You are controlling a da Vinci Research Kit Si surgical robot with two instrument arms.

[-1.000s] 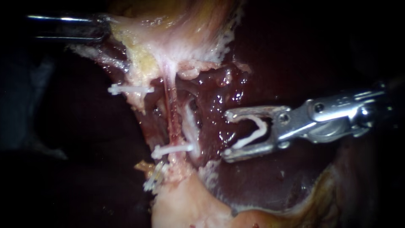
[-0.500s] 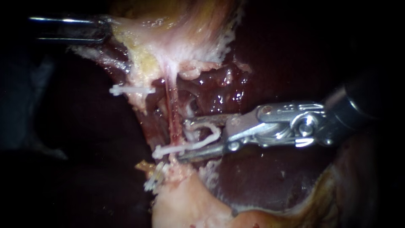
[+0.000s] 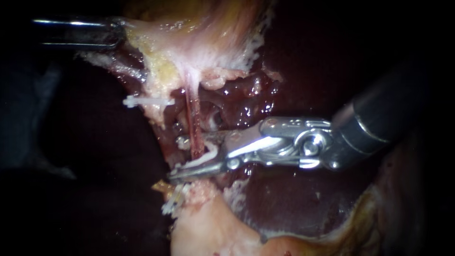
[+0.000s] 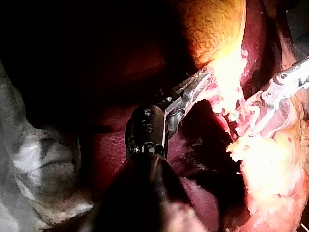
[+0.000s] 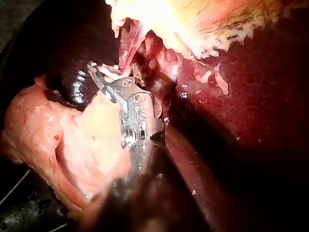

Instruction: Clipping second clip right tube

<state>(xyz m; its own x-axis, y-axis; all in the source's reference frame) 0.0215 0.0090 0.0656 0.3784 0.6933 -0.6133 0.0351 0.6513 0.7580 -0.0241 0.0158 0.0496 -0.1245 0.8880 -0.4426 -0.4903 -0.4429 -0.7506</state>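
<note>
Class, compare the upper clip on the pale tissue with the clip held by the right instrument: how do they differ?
The upper clip lies straight and shut; the held clip curves open. The upper clip touches no instrument; the held clip sits in the right instrument's pincer, at the red tube. Both are white.

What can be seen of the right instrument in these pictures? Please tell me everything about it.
The right instrument enters the endoscope view from the upper right. Its dark round shaft ends in a shiny silver metal wrist. Two slim metal jaws stand apart and hold a white clip between them, touching it from both sides. They straddle the thin reddish tube, which passes between them. Dark liver lies behind.
</note>
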